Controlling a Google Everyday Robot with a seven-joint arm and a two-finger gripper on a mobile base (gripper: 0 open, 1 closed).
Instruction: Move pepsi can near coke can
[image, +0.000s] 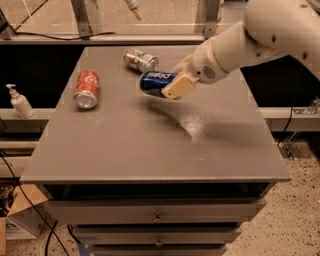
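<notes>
The dark blue pepsi can (154, 82) with white lettering is held on its side, lifted above the grey table (150, 145). My gripper (172, 84) is shut on the pepsi can, its tan fingers (176, 88) clamped over the can's right end, with the white arm reaching in from the upper right. The red coke can (87, 88) lies on its side on the table's left part, well to the left of the pepsi can.
A silver-green can (140, 59) lies on its side at the table's back, just behind the held can. A white pump bottle (20, 102) stands on a ledge left of the table. Drawers sit below the table's front edge.
</notes>
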